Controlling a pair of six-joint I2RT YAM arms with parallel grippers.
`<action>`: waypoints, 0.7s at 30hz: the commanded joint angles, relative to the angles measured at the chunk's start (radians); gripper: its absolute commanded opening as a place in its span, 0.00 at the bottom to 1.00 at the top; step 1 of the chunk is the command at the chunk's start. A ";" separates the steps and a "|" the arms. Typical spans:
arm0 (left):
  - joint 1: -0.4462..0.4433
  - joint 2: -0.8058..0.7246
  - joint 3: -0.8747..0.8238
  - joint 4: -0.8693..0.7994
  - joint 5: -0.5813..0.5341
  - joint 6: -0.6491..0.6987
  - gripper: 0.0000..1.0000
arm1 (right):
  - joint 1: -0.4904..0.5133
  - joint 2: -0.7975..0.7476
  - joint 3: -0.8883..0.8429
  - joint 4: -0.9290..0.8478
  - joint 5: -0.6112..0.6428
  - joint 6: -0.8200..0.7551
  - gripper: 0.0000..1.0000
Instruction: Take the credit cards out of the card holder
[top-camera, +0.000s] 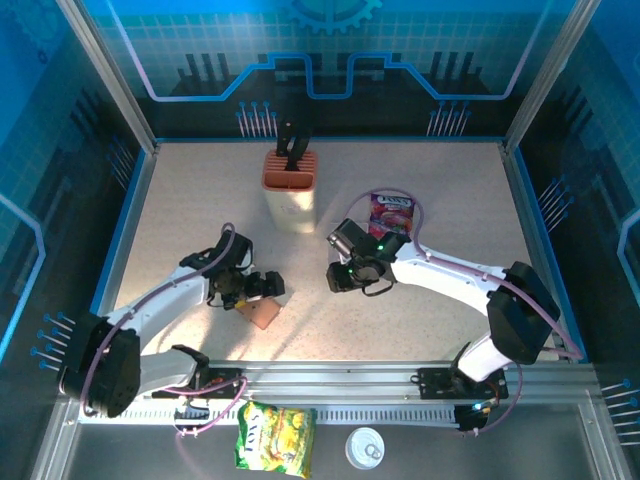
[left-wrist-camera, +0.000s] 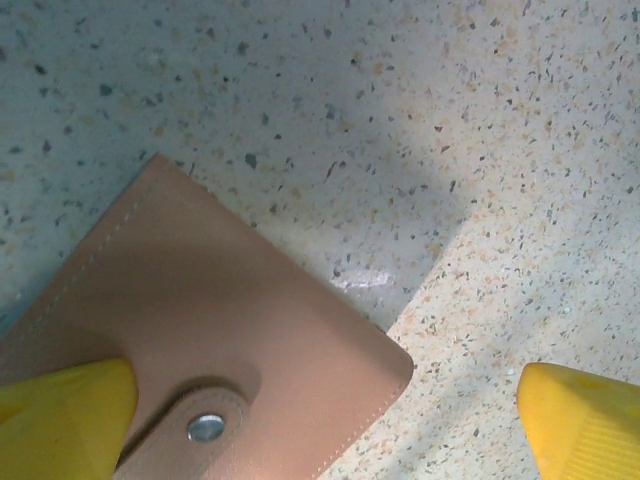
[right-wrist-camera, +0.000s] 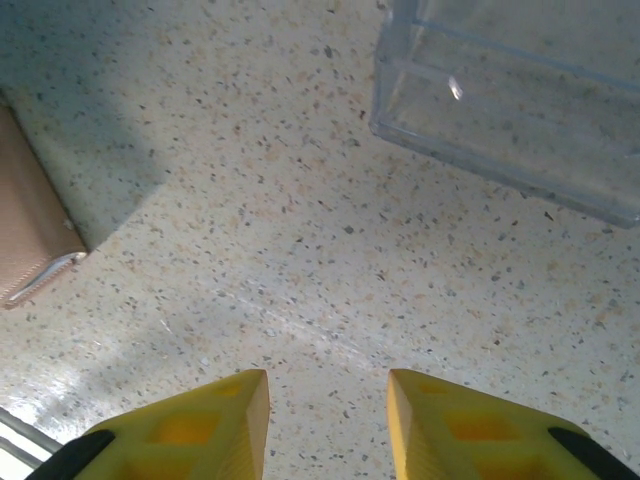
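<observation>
1. Small flat brown leather-like card holder (left-wrist-camera: 230, 320): folded shut, its strap fastened by a silver snap (left-wrist-camera: 206, 428). It lies flat on the speckled beige table (top-camera: 440, 170), near-left of centre, beneath the left pincer (top-camera: 265, 288).
2. Left pincer: yellow fingertips (left-wrist-camera: 60, 420) spread wide, released, grasping nothing. One fingertip sits over the card holder's strap-side corner, contact not discernible; the other sits over bare table.
3. Right pincer (right-wrist-camera: 328, 420): fingers partly apart with bare table between them, holding nothing. It hovers just right of the card holder, one edge of which shows at the left of its wrist view.
4. Clear rectangular plastic tray (right-wrist-camera: 510, 100): on the table, beyond the right pincer.
5. Orange-topped beige knife block (top-camera: 291, 195): upright, far-centre, black handles protruding.
6. Purple snack packet (top-camera: 392, 212): flat, right of the knife block.
7. Yellow snack packet (top-camera: 275, 438) and white round lid (top-camera: 365, 448): on the near ledge.
</observation>
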 joint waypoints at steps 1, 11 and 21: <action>-0.021 -0.069 -0.018 -0.056 -0.066 -0.097 0.99 | 0.024 0.017 0.034 -0.040 0.007 -0.017 0.36; -0.156 -0.171 -0.120 -0.044 -0.108 -0.253 0.97 | 0.036 0.025 0.040 -0.057 0.004 -0.017 0.37; -0.340 -0.120 -0.144 0.144 -0.099 -0.414 0.97 | 0.048 0.006 0.066 -0.094 0.044 -0.014 0.37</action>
